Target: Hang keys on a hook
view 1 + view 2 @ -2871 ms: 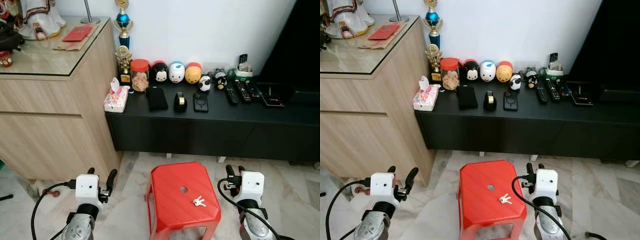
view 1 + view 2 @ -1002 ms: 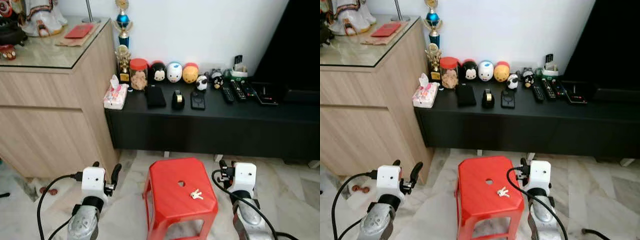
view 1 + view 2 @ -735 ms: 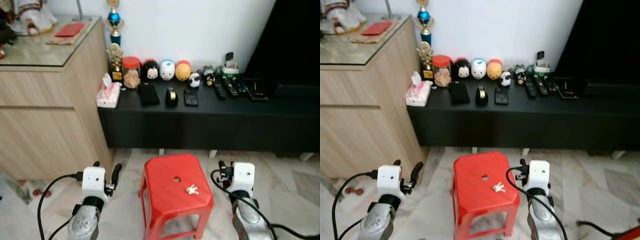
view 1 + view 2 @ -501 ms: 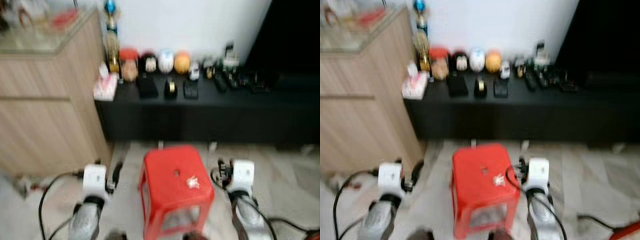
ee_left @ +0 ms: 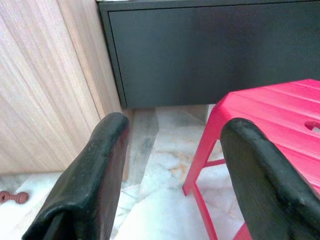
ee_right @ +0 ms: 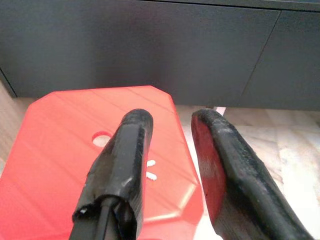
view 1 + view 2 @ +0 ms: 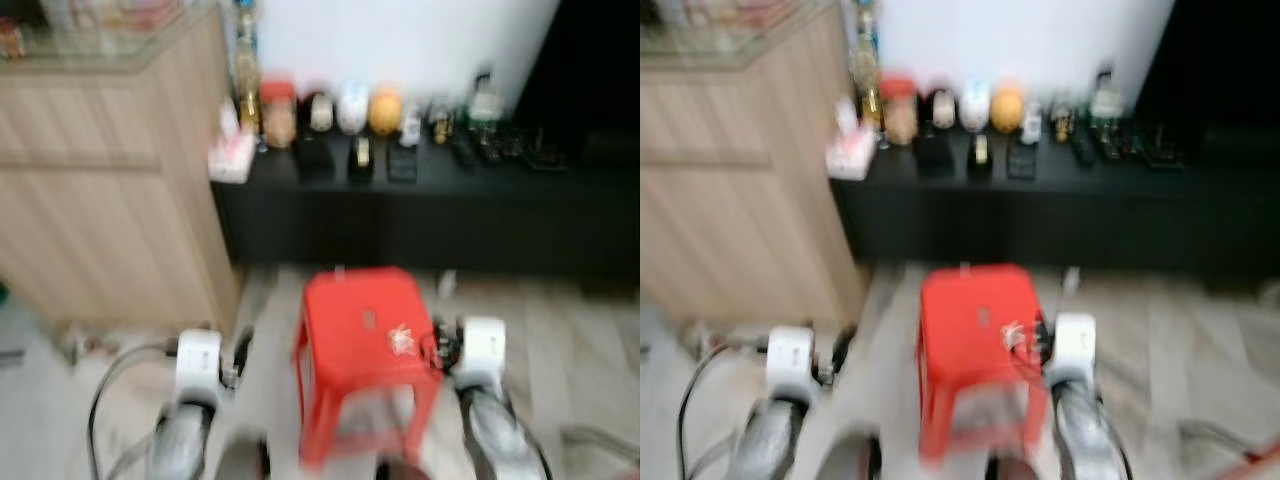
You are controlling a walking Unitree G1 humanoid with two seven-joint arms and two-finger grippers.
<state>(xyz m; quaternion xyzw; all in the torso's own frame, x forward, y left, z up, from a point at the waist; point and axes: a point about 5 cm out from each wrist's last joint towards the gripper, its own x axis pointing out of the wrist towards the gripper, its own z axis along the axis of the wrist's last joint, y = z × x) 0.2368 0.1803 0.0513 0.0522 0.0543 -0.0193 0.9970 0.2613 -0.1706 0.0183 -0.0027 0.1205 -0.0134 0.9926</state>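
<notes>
The head views are blurred by motion. A small bunch of pale keys (image 7: 400,340) lies on the right part of a red plastic stool (image 7: 360,315) on the floor in front of me. My right gripper (image 7: 440,348) is at the stool's right edge, close beside the keys. In the right wrist view its fingers (image 6: 131,150) stand open above the stool top (image 6: 65,135), with bits of the keys (image 6: 150,170) showing beside one finger. My left gripper (image 7: 240,350) hangs open left of the stool, its fingers (image 5: 100,165) wide apart with nothing between them.
A low black cabinet (image 7: 420,215) behind the stool carries round toys, a jar and remotes along the white wall. A tall wooden cabinet (image 7: 100,200) stands at the left. The floor is pale marble, and a small red object (image 5: 12,196) lies by the wooden cabinet.
The whole picture has shifted and blurred, so the camera is moving. The stool now shows higher, between my arms, and my right gripper is closer to the keys.
</notes>
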